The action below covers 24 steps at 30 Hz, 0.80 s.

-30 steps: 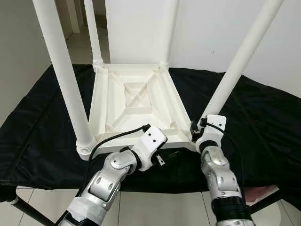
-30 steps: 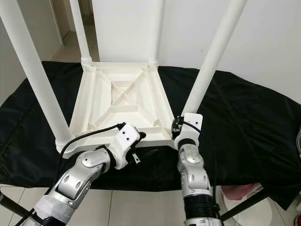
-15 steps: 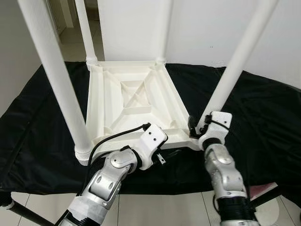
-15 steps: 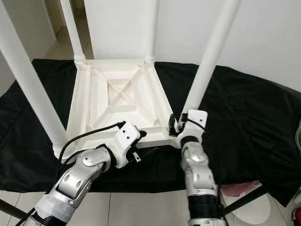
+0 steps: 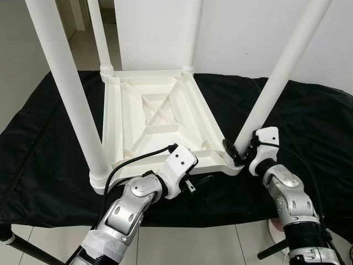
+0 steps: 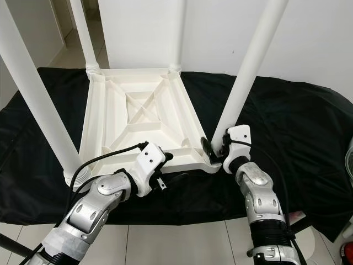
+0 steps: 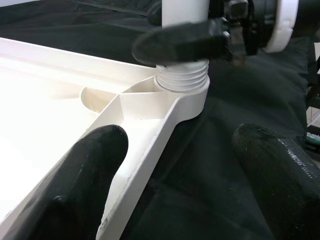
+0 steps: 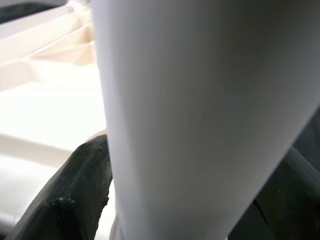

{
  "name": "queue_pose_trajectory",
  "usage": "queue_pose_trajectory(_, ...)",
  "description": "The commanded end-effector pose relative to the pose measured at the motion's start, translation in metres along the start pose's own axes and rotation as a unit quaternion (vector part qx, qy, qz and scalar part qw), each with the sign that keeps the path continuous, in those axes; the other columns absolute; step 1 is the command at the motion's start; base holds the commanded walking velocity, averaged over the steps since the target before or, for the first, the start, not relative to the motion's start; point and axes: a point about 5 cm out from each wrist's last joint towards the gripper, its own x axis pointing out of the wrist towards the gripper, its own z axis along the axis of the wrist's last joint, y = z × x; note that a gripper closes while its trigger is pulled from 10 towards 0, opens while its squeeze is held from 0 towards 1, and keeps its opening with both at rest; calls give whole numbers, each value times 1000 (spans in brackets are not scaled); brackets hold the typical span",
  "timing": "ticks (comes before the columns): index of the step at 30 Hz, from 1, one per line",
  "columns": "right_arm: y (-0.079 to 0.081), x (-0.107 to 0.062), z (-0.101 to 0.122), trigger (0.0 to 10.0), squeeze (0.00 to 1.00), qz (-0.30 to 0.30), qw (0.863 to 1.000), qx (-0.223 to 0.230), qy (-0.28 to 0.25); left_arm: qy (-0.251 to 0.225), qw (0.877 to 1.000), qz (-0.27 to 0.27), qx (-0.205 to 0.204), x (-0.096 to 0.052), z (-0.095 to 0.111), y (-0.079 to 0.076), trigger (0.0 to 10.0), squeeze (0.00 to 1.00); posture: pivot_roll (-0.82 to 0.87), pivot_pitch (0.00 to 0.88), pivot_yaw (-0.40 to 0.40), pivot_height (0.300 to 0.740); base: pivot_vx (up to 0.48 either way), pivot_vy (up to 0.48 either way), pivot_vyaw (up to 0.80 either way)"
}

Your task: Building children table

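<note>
A white plastic children's table (image 5: 154, 110) lies upside down on a black cloth, its four legs pointing up. My right gripper (image 5: 238, 153) is at the foot of the near right leg (image 5: 276, 83), where it screws into the corner socket. In the right wrist view its fingers (image 8: 75, 190) press on both sides of that leg (image 8: 200, 100). My left gripper (image 7: 180, 145) is open at the table's front edge, one finger (image 7: 95, 155) over the ribbed underside and the other (image 7: 270, 160) over the cloth. The rim (image 7: 155, 145) runs between them.
The black cloth (image 5: 309, 127) covers a low platform whose front edge runs just under my arms; tiled floor (image 5: 49, 243) lies below it. The near left leg (image 5: 71, 94) rises close to my left arm. A white wall (image 5: 248, 33) stands behind.
My right forearm has swung out to the right while its gripper stayed at the leg's foot, one finger now wrapping the front of the leg. The left arm has held still.
</note>
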Motion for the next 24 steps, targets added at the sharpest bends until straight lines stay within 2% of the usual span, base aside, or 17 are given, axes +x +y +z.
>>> queue_pose_trajectory(1, 4, 3, -5, 10000, 0, 25, 1000, 0, 10, 1, 1000, 12, -3, 0, 0, 2, 10000, 0, 48, 47, -51, 740, 0, 0, 0)
queue_pose_trajectory(6, 6, 7, -11, 10000, 0, 81, 997, -2, 16, 0, 1000, 12, -3, 0, 1, 2, 10000, 0, 51, 44, -44, 740, 0, 0, 0)
queue_pose_trajectory(7, 6, 8, -12, 0, 0, 85, 996, -3, 18, 1, 1000, 12, -2, 0, 1, 3, 10000, 0, 51, 42, -43, 740, 0, 0, 0)
queue_pose_trajectory(12, 5, 10, -14, 0, 0, 101, 994, -17, 23, 1, 1000, 11, 1, 0, 1, 3, 10000, 0, 54, 41, -43, 740, 0, 0, 0)
queue_pose_trajectory(20, 4, 10, -19, 0, 0, 100, 995, -8, 16, 1, 1000, 11, 2, 0, 2, 4, 10000, 0, 54, 34, -38, 740, 0, 0, 0)
queue_pose_trajectory(21, 4, 10, -20, 4275, 0, 88, 996, -4, 17, 1, 1000, 10, 3, 1, 2, 4, 10000, 0, 52, 32, -36, 740, 0, 0, 0)
queue_pose_trajectory(22, 4, 10, -20, 10000, 0, 79, 997, 6, 14, 0, 1000, 9, 3, 1, 2, 4, 10000, 0, 52, 28, -36, 740, 0, 0, 0)
queue_pose_trajectory(24, 4, 10, -20, 10000, 0, 72, 997, 14, 10, 0, 1000, 8, 3, 1, 2, 4, 10000, 0, 52, 28, -36, 740, 0, 0, 0)
